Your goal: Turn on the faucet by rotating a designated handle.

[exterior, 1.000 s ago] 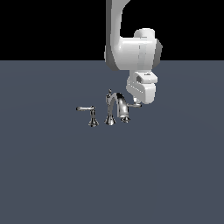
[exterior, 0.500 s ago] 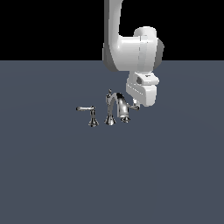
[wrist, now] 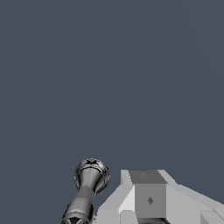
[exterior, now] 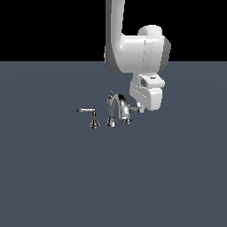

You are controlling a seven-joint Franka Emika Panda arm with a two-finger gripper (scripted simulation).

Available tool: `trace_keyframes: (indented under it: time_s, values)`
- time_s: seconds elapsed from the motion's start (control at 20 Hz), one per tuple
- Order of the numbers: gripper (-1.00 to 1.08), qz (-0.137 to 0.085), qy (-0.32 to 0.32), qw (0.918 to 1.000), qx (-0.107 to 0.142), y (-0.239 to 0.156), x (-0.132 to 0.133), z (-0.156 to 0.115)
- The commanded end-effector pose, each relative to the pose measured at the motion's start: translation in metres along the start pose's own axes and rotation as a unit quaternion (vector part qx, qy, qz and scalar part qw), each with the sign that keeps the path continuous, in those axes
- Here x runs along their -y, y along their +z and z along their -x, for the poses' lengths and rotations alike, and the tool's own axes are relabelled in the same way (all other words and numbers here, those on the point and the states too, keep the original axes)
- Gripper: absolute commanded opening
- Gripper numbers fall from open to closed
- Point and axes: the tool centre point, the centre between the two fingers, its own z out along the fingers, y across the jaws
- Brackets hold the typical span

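The faucet (exterior: pixel 116 111) stands on the dark grey floor (exterior: pixel 111 177) in your exterior view, near the middle of the picture. You see three chrome pieces in a row: a longer lever on its own flared post (exterior: pixel 93 116) toward the exterior view's left, a middle post with the arched spout (exterior: pixel 119 105) rising from it, and the spout's curved-down end on the exterior view's right. The designated handle (exterior: pixel 136 107) stands on its own post behind that end as a short chrome lever, pointing toward the exterior view's right. The white arm (exterior: pixel 135 48) comes down from above, and the gripper (exterior: pixel 148 101) hangs just beside the handle's tip; they look to be touching or nearly so, but you cannot tell which from here. The pale fingertips show below the hand's body, but too small to tell how wide the pincer stands.

In your wrist view, a chrome flared post (wrist: pixel 87 188) shows close to the pale grey gripper body (wrist: pixel 153 199), over bare grey floor. Which part of the faucet it is you cannot make out. The pale grey fingers show at the bottom here, close together.
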Motion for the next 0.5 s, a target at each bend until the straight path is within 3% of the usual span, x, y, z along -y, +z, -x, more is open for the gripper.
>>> trace_keyframes:
  time_s: [0.0,0.45]
  values:
    - [-1.0,0.001,-0.003,1.0,0.002,0.0,-0.003,0.013]
    - [-1.0,0.002,-0.003,1.0,0.002,-0.001,-0.017,0.039]
